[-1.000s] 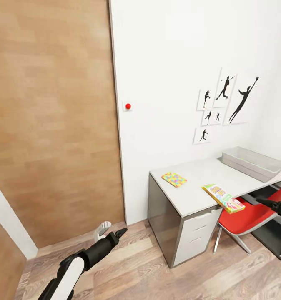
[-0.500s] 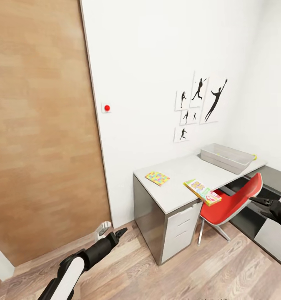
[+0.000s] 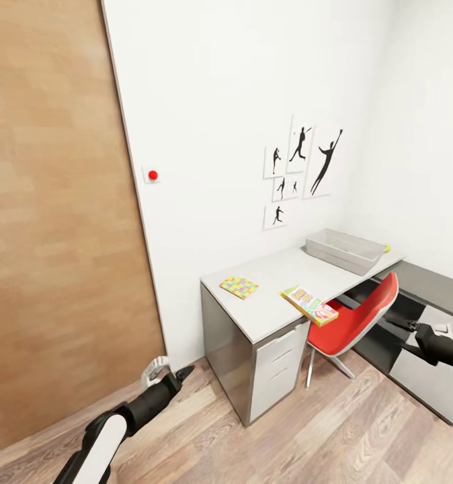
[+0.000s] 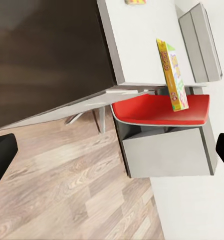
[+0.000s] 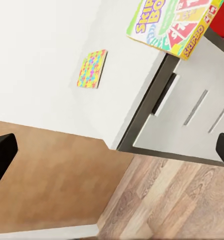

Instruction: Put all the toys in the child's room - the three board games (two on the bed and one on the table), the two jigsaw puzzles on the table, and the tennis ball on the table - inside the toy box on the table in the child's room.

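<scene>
Both grippers were empty and well apart from anything on the table. The left gripper (image 3: 169, 378) hung low over the wood-plank floor (image 3: 307, 430) in front of the wooden door (image 3: 52, 222), its two fingers spread wide, their dark tips sitting at the opposite edges of the left wrist view with nothing between them. The right gripper (image 3: 396, 325) was held out near the red chair (image 3: 357, 321), also spread wide and holding nothing, as the right wrist view showed.

By these pictures the task looked barely begun, if at all. On the table (image 3: 273, 306) a jigsaw puzzle (image 3: 238, 287) lay flat near the wall-side corner; whether it was one square or two stacked could not be told. A board game (image 3: 310, 306), the yellow-green one with pink and orange print, lay at the front edge and overhung it above the chair. The toy box (image 3: 343, 249) stood at the far end of the table, and what appeared to be the tennis ball (image 3: 386, 249) sat just beside its far corner, outside the rim. The inside of the box was mostly hidden, so whether anything already lay there could not be judged. All of these still had to go in.
</scene>
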{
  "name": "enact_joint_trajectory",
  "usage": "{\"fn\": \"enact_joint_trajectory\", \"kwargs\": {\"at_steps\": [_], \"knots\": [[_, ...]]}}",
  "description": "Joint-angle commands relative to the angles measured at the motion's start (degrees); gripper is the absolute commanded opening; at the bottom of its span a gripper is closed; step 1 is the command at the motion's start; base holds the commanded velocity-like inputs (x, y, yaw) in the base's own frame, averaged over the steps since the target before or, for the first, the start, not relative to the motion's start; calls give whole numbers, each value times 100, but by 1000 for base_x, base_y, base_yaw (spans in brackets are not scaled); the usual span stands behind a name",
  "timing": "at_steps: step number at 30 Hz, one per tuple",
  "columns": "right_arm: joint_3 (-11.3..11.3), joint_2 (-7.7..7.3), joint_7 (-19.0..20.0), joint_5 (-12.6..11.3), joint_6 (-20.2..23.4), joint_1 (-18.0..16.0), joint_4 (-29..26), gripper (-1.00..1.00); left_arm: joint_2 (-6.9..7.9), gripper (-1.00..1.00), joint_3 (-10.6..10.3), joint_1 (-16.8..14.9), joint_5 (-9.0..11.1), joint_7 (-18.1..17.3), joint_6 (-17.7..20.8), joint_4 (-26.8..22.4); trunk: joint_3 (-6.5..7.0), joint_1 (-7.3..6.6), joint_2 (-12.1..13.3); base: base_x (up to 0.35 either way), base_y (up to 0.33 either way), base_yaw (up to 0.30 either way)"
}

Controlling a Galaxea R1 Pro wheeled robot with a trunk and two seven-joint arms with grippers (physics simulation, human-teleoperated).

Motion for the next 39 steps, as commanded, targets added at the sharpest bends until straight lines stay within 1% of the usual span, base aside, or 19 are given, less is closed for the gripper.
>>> {"fn": "enact_joint_trajectory", "kwargs": {"at_steps": [1,4,6,10,12,13,15,20,22,23,24,26,27,29,30,32,33,37,39], "knots": [[-12,1,5,-10,31,-8,2,100,3,100,0,-4,20,-3,17,-3,-13,4,-14,0,0,-42],[-14,87,-31,-18,45,-24,120,100,10,100,206,31,19,-3,20,-3,-13,4,-14,0,0,-27],[-18,105,-69,-23,53,-35,211,100,10,100,271,49,19,-2,21,2,-13,4,-14,0,0,-19],[-44,142,-283,-50,64,-216,899,100,11,100,463,102,17,-4,22,36,-13,4,-14,0,0,-10],[-57,146,-349,-66,51,-339,1317,100,12,100,516,150,14,-3,22,57,-13,4,-14,0,0,-5],[-57,146,-349,-66,51,-339,1317,100,12,100,516,150,14,-3,22,57,-13,4,-14,0,0,-5],[-67,158,-398,-96,41,-433,1684,100,12,100,550,217,12,-1,21,95,-13,4,-14,0,0,-3],[-83,241,-445,-191,9,-536,2098,100,11,100,585,304,-5,-11,13,153,-13,4,-14,1,6,-2],[-79,377,-443,-229,-259,-573,2197,100,11,100,596,334,-20,-11,9,179,-13,4,-14,63,103,-1],[-81,434,-425,-247,-586,-584,2211,100,11,100,601,346,-27,-8,6,196,-13,4,-14,131,162,0],[-81,434,-425,-247,-586,-584,2211,100,11,100,601,346,-27,-8,6,196,-13,4,-14,131,162,0],[-83,461,-308,-258,-871,-585,2215,100,11,100,604,353,-31,-6,0,225,-13,4,-14,165,183,0],[-83,461,-308,-258,-871,-585,2215,100,11,100,604,353,-31,-6,0,225,-13,4,-14,175,189,0],[-78,472,-52,-259,-1055,-580,2218,100,9,100,605,357,-36,-3,-5,270,-13,4,-14,197,202,0],[-78,472,-52,-259,-1055,-580,2218,100,9,100,605,357,-36,-3,-5,270,-13,4,-14,204,205,0],[-64,478,272,-250,-1174,-577,2220,100,7,100,606,357,-38,-1,-7,332,-13,4,-14,219,213,0],[-64,478,272,-250,-1174,-577,2220,100,7,100,606,357,-38,-1,-7,332,-13,4,-14,224,215,0],[-49,476,713,-250,-1283,-572,2223,100,4,100,607,357,-41,-2,-10,396,-13,4,-14,235,220,0],[-53,476,822,-256,-1310,-567,2226,100,4,100,608,357,-41,-3,-10,410,-13,4,-14,243,223,0]]}}
